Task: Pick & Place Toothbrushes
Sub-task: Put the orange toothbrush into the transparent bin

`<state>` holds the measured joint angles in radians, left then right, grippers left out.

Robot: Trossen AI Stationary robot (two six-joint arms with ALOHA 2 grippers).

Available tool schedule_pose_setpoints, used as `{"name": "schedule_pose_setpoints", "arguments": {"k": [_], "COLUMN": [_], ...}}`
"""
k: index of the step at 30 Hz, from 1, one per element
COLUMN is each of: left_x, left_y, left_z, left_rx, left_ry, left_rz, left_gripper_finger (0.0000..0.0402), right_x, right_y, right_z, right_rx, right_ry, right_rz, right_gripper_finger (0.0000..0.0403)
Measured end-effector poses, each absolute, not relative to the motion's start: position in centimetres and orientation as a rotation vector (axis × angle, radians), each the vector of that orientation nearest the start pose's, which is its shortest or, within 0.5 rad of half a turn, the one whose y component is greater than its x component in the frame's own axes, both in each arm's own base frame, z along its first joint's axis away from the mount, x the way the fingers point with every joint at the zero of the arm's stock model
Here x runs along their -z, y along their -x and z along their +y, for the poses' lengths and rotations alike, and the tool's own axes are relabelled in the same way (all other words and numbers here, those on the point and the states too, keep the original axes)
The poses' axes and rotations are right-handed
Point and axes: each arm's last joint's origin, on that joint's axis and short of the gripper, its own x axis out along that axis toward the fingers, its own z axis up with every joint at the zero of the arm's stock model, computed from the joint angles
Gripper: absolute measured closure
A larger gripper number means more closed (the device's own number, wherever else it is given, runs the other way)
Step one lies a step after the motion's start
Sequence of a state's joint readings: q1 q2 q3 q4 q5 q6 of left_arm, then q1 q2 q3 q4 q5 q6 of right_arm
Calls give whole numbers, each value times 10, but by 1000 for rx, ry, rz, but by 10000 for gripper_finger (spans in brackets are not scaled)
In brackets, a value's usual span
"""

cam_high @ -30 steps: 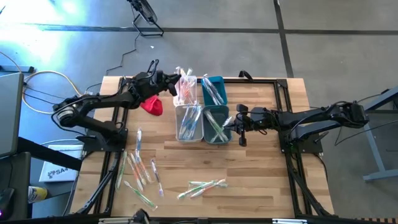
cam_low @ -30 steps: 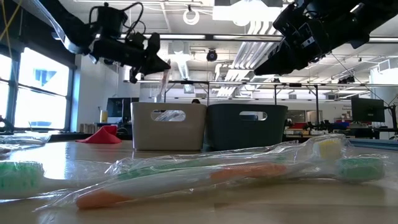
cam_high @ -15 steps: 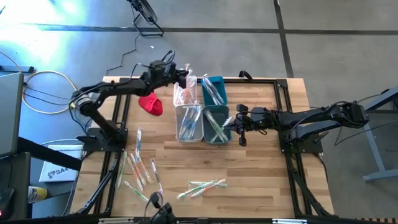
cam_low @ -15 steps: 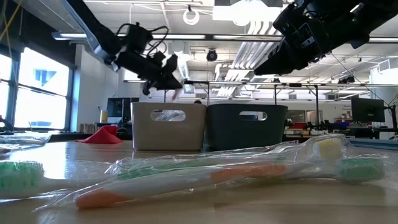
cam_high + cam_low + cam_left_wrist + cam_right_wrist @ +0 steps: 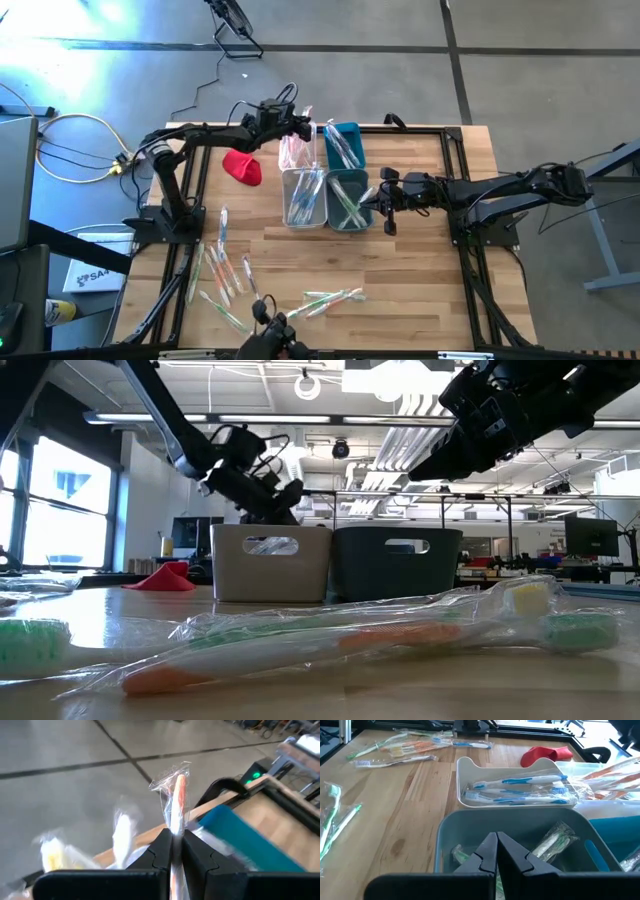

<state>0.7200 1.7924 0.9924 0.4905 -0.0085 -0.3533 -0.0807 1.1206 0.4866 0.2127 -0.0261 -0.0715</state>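
Overhead, four bins (image 5: 303, 197), one red cloth (image 5: 243, 167), two grippers (image 5: 299, 126).

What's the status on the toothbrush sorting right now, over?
Left gripper shut on orange toothbrush, over far white bin. Right gripper shut, empty, beside teal bin. Nothing blocking.

The high view looks straight down on the whole bench (image 5: 420, 230) from well above. The low view sits at bench-top level, very near wrapped toothbrushes (image 5: 330, 635), facing the room behind. Each wrist view looks forward past its own tool. The white bin (image 5: 302, 197) and teal bin (image 5: 347, 200) show in the high, low and right wrist views.
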Motion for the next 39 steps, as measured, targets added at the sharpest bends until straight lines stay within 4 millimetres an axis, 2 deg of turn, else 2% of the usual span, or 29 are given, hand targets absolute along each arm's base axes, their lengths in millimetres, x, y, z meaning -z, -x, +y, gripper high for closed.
{"name": "schedule_pose_setpoints", "arguments": {"k": [6, 11, 17, 25, 28, 39], "left_x": [-179, -176, -176, -176, -176, -176], "left_y": [-292, -292, -292, -292, -292, -292], "left_z": [256, 257, 257, 257, 257, 257], "left_rx": [-789, -799, -809, -809, -809, -809], "left_ry": [483, 482, 475, 476, 476, 476], "left_rz": [202, 211, 212, 215, 215, 215], "left_gripper_finger": [381, 378, 338, 249, 227, 214], "right_x": [-205, -205, -205, -205, -205, -205], "right_y": [-226, -226, -226, -226, -226, -226], "right_z": [-17, -17, -18, -18, -18, -18], "right_rx": [38, 38, 39, 40, 40, 40], "right_ry": [48, 48, 48, 48, 48, 48], "right_rz": [422, 422, 423, 423, 423, 423], "right_gripper_finger": [401, 401, 401, 401, 401, 401]}}
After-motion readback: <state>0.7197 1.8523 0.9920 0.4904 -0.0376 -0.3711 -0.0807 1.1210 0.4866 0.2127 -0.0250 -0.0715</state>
